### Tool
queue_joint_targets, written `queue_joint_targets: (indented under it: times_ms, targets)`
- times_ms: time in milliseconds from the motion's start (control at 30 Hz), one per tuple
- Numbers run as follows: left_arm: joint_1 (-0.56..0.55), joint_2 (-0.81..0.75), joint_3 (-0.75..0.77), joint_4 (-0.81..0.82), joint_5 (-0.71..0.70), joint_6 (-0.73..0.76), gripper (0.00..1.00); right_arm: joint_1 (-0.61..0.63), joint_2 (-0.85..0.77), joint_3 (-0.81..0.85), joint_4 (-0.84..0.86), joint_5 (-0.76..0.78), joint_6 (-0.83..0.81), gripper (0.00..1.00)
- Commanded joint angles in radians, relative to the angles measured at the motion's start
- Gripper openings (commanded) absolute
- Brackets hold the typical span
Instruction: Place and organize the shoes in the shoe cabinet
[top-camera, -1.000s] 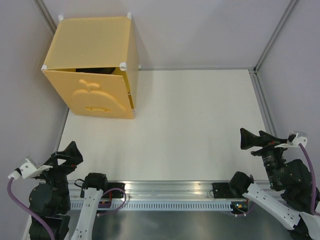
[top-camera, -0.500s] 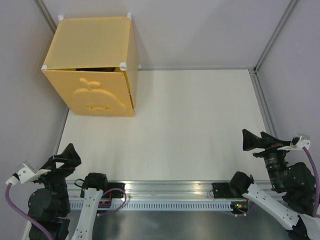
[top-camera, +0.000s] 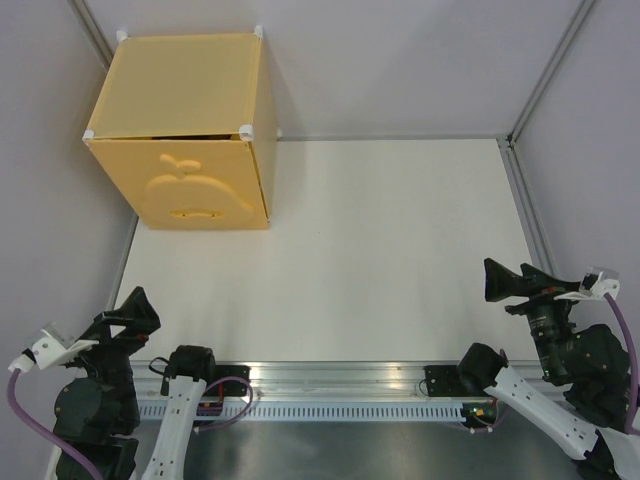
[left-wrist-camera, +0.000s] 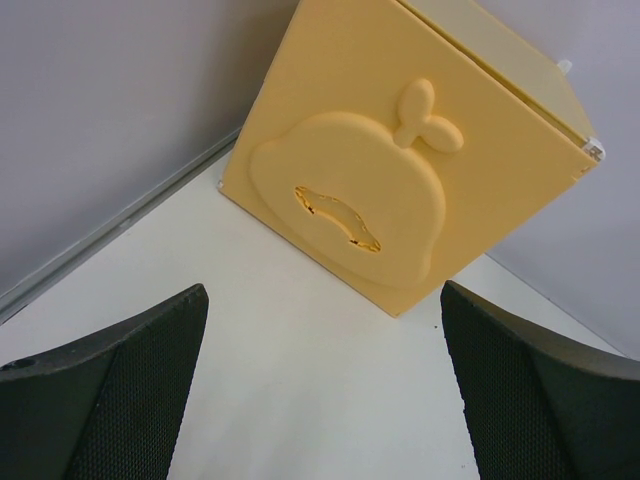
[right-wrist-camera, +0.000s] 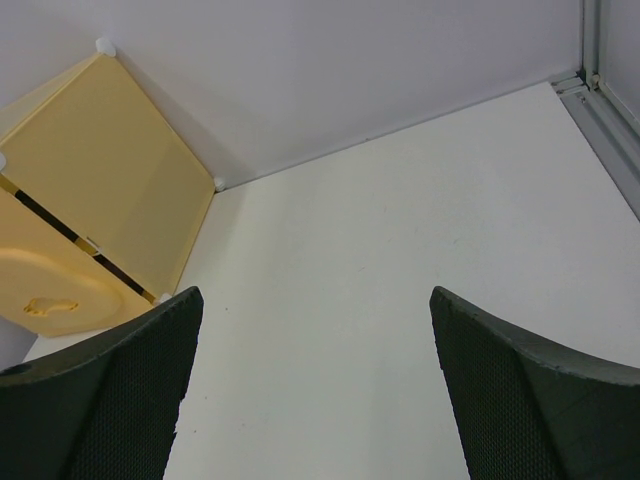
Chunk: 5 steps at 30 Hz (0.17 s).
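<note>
Yellow shoe cabinet (top-camera: 185, 100) shut, no shoes visible; left hand (left-wrist-camera: 322, 290) and right hand (right-wrist-camera: 315, 292) spread empty at counter (top-camera: 380, 250) edge, task likely done.

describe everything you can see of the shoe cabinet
The shoe cabinet is a yellow-orange cube of what looks like plastic panels joined by white corner connectors. Its front door bears a raised apple shape with a narrow slot cut in it. The door is almost shut, a thin dark gap showing along its top edge. It stands upright at the far left corner of the table; nothing else touches it.
</note>
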<state>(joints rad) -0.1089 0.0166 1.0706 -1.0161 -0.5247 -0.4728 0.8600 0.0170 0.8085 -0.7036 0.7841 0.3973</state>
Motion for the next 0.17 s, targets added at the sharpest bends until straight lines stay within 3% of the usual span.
queue_joint_targets:
  times_ms: [0, 133]
  targets:
    - [-0.005, -0.006, 0.005, -0.002, -0.026, -0.026, 1.0, 0.002, 0.012, 0.0, 0.013, 0.009, 0.003, 0.98]
    - [-0.006, -0.006, 0.009, -0.003, -0.029, -0.026, 1.0, 0.004, 0.012, 0.0, 0.015, 0.001, -0.003, 0.98]
